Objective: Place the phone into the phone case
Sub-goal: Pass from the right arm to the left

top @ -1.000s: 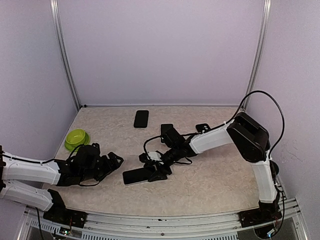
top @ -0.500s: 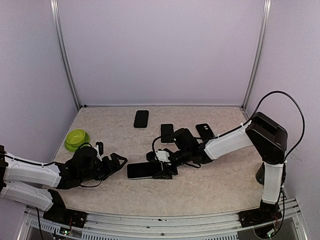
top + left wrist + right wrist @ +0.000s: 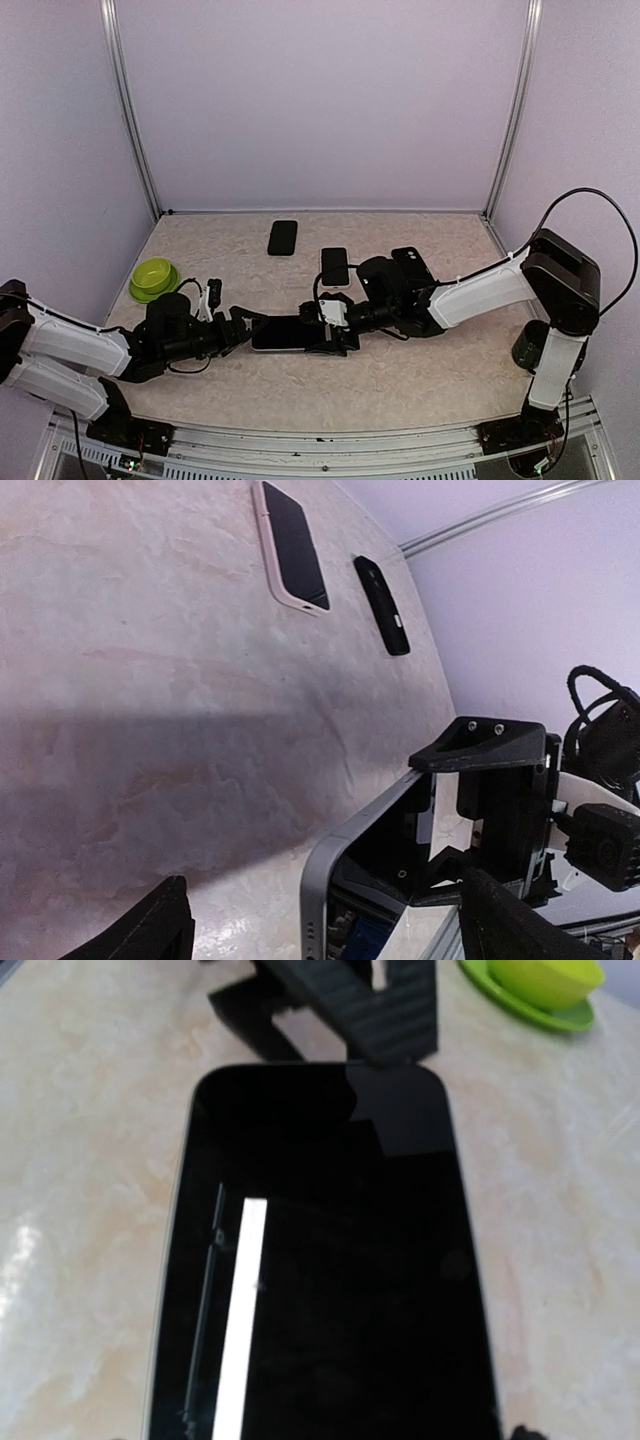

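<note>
**Phone** (image 3: 290, 333): flat slab with a black glass face turned up and a silver-grey edge band. Its long axis runs left to right, at mid tabletop towards the near side. The right end is clamped in the right tool (image 3: 325, 338). The left end sits between the spread fingers of the left tool (image 3: 248, 328). Contact with the tabletop cannot be told.

**Pale-rimmed case** (image 3: 334, 266): dark inside, lying flat, far of the phone.

**Black case** (image 3: 380, 605): round cutouts at one end, lying flat to the right of the pale-rimmed case, not touching it.

Phone (image 3: 285, 333) sits between left pincer (image 3: 243, 323) and right pincer (image 3: 336, 338), bowl (image 3: 154, 274) farther left.
</note>
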{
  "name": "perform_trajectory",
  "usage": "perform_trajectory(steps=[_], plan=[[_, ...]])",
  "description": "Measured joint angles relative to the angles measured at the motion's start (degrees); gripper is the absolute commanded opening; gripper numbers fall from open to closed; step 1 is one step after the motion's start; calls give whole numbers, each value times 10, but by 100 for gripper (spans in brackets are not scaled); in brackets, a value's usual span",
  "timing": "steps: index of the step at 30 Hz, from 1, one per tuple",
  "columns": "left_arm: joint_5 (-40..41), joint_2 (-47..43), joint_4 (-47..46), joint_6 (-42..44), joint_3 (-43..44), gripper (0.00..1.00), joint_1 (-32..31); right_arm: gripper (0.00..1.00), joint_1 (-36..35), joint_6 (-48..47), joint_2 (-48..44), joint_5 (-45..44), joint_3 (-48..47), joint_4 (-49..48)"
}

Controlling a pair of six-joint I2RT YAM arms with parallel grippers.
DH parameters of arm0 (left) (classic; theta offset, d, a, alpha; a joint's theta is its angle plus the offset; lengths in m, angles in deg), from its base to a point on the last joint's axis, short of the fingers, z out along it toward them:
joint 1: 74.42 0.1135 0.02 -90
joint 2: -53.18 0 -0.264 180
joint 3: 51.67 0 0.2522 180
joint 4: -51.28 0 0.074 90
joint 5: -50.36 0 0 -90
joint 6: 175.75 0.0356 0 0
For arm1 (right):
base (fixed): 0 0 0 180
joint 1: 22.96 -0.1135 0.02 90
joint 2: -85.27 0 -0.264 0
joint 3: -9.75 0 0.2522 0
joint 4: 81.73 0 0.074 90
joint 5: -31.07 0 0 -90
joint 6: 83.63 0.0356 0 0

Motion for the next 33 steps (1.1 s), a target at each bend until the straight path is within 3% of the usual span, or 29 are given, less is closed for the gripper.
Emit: perform_trajectory(steps=[6,17,33], plan=[[-59,35,-70,1,1,81,0,51,-14,-3,-18,-16,17,-17],[-130,92,-147,-8,8,59,-8,51,-27,-28,-26,-47,25,-21],[-154,113,-158,-6,8,21,-8,52,-28,-73,-29,-48,27,-20]])
